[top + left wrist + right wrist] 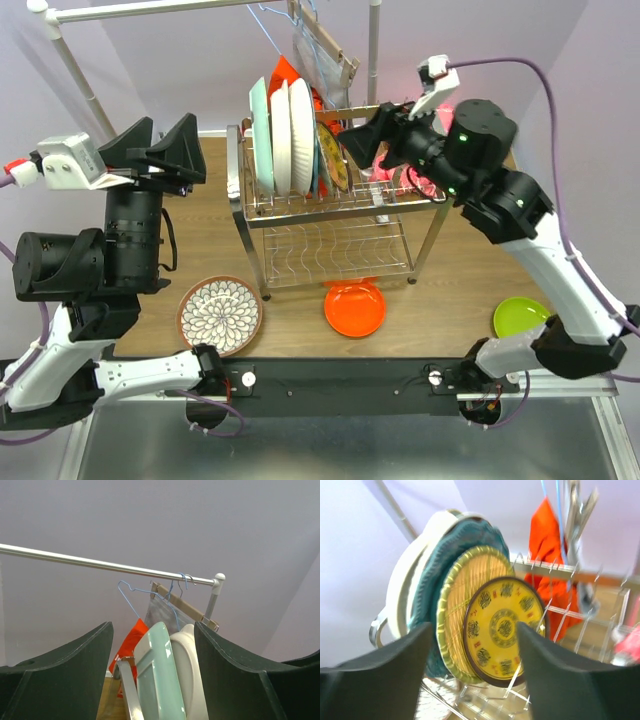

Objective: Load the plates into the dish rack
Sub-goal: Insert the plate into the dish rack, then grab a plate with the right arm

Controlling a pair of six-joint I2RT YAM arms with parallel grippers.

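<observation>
Raised left tool [160, 150], fingers spread wide; right tool [352, 140] extended forward, fingers apart.

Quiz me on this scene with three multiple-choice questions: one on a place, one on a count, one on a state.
1. Where is the lime green plate?
A. flat on the table, right side
B. held in the air
C. stacked on another plate

2. How many plates lie flat on the table?
A. one
B. three
C. five

3. The right end effector is:
A. shut tight
B. open, at the yellow patterned plate
C. out of view

Answers:
1 A, it lies flat at the right.
2 B, the floral plate, the orange plate and the lime green plate.
3 B, its fingers stand apart in the wrist view.
</observation>
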